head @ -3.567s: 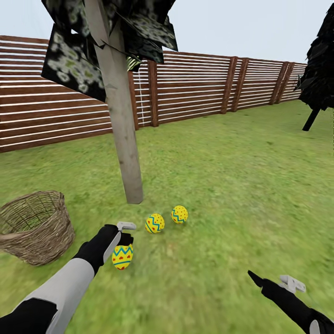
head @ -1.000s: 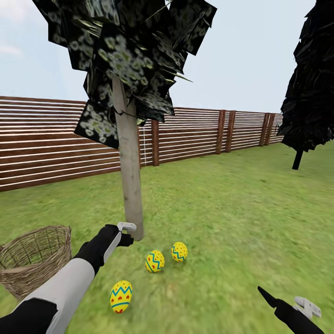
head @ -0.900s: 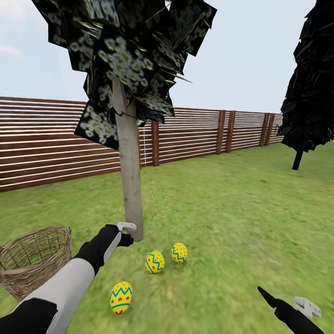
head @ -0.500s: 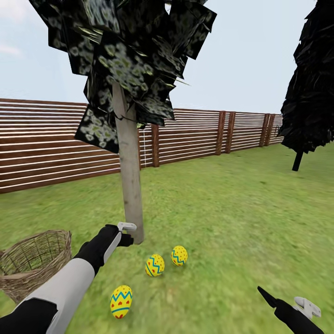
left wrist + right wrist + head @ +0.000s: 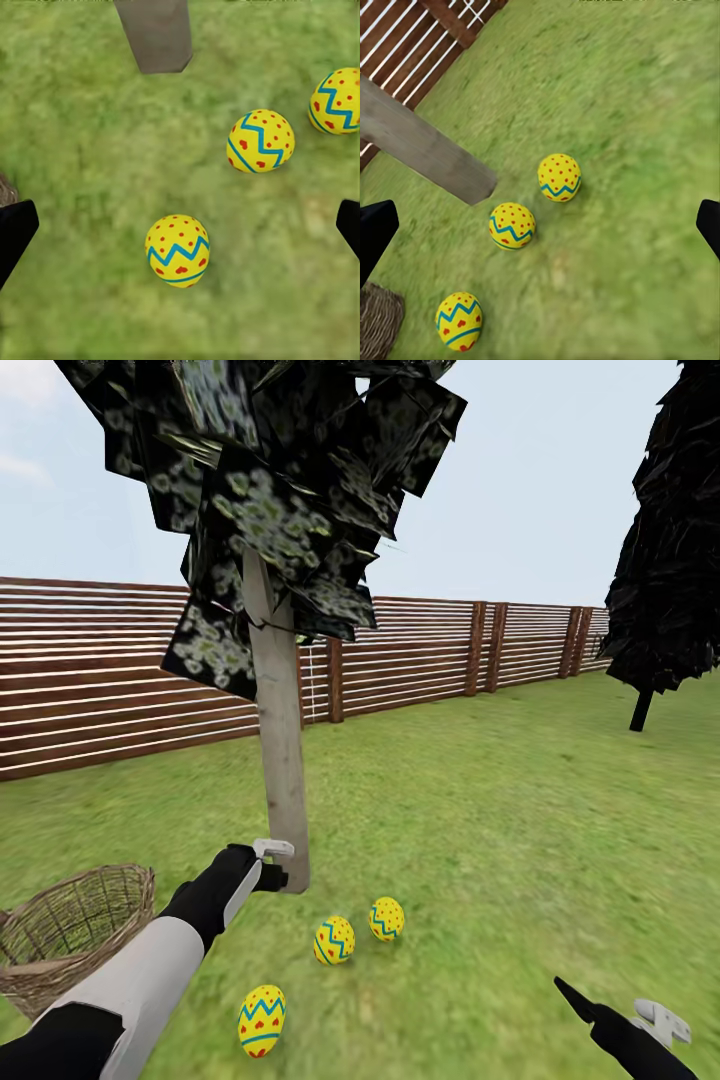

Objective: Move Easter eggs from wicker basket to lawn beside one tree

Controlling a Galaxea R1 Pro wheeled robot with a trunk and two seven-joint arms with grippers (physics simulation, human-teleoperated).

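beside the tree (image 5: 282, 780), three easter eggs (image 5: 334, 941) on the lawn (image 5: 500, 830)

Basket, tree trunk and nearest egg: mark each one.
Basket (image 5: 75, 930), head view, on its woven side wall.
Tree trunk (image 5: 280, 760), head view, mid-height on the pale bark.
Nearest egg (image 5: 261, 1021), head view, centre of the shell.

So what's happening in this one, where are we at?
All three Easter eggs lie on the lawn near the foot of the pale-trunked tree. The wicker basket stands off to the side; what shows of its inside holds no egg. The left gripper hangs open above the eggs, and the right gripper is open too, holding nothing.
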